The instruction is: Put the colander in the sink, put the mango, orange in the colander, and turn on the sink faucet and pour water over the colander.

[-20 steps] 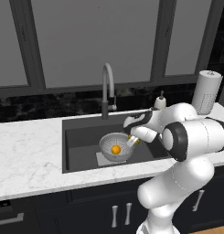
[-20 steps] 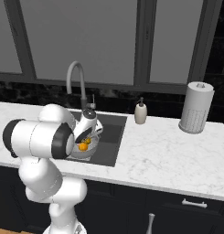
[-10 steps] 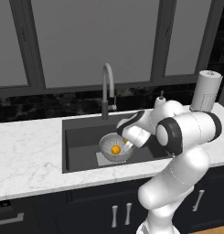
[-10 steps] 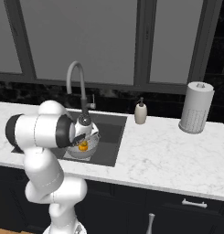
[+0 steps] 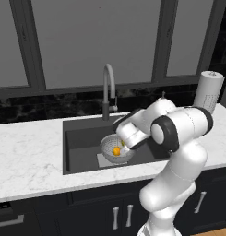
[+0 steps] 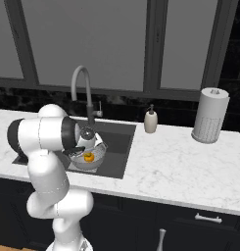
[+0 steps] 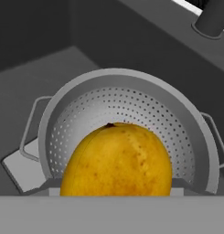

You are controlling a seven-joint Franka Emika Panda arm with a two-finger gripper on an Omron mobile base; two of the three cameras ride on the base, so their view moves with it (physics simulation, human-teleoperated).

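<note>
The white arm has swung from the right-hand side of the basin to over its middle, carrying the end effector point(image 5: 124, 144) above the silver-grey perforated metal colander point(image 5: 108, 146), while the base and the things around it have stayed put. The colander stands upright on the lighter patch at the bottom of the large dark grey rectangular sink point(image 5: 82, 140), which is let into the white marbled surface point(image 5: 26, 152), and the small bright round orange point(image 5: 116, 150) lies inside it. In the hand view the yellow-orange speckled oval mango point(image 7: 117, 160) sits right where the fingertips would rise and hides them, so the end effector reads as clamped on the mango, though the pads themselves cannot be seen. The relation that matters now: the colander's open bowl point(image 7: 131, 87) lies straight ahead along the end effector's line of sight, just below and behind the fruit, rim level and centred, so a release should need little or no sideways correction. The mango's stem end points up in that view; its full length is cut off. The tall grey gooseneck faucet point(image 5: 108, 87) stands behind the colander, untouched.
</note>
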